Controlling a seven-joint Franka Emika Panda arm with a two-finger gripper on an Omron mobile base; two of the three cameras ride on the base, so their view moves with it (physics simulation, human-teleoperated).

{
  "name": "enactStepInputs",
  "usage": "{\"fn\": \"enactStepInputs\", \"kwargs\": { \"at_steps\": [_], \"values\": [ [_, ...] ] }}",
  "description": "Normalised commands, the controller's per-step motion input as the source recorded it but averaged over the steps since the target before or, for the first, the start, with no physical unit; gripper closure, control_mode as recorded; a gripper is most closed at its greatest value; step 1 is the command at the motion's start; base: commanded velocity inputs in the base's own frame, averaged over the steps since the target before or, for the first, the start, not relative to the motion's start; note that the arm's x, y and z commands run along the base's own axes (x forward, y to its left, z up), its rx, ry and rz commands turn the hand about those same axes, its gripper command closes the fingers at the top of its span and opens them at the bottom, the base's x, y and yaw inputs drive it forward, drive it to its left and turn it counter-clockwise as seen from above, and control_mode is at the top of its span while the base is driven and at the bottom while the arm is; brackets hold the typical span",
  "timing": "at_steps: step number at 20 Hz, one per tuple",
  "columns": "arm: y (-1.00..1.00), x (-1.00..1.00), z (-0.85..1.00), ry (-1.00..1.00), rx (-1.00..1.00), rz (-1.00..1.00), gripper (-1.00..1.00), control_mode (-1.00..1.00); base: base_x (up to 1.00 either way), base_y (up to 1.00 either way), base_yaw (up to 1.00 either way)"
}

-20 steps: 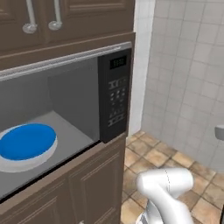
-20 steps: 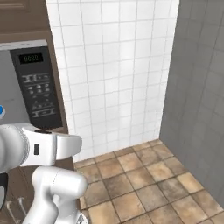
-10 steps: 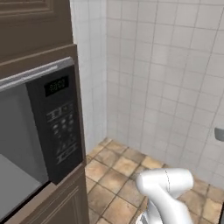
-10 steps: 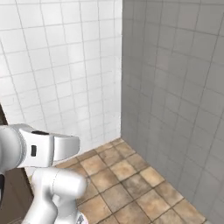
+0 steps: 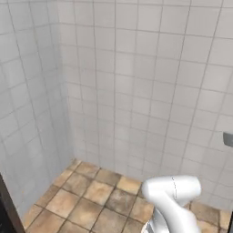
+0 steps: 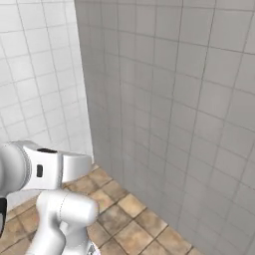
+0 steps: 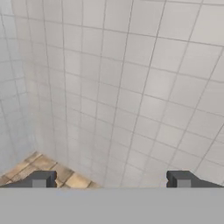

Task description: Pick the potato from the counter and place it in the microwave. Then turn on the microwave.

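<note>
The potato, the counter and the microwave are out of view. In the hand view my gripper (image 7: 111,179) is open, its two dark fingertips (image 7: 41,178) set wide apart with nothing between them. It faces a tiled wall corner above a strip of floor. My white arm (image 5: 173,193) rises at the lower right of the left base view, and the white arm (image 6: 45,169) shows at the lower left of the right base view.
Two pale tiled walls (image 5: 136,91) meet in a corner ahead, over a brown tiled floor (image 5: 86,200). A grey tiled wall (image 6: 189,109) stands close on the right. A dark cabinet edge (image 5: 5,209) shows at the lower left. A small grey fitting (image 5: 228,139) sticks in from the right edge.
The whole picture has swung right, so the camera has moved: the microwave and its blue plate slid out to the left, and bare tiled walls replaced them. The gripper stays open.
</note>
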Motion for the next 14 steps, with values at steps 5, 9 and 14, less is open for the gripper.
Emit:
{"fn": "enactStepInputs", "kwargs": {
  "at_steps": [5,9,14],
  "values": [
    [0.00,0.00,0.00,0.00,0.00,0.00,-1.00,1.00,0.20,-0.76,-0.45],
    [0.00,0.00,0.00,0.00,0.00,0.00,-1.00,1.00,0.07,-0.71,-0.51],
    [0.00,0.00,0.00,0.00,0.00,0.00,-1.00,1.00,0.07,-0.59,-0.56]
  ]
}}
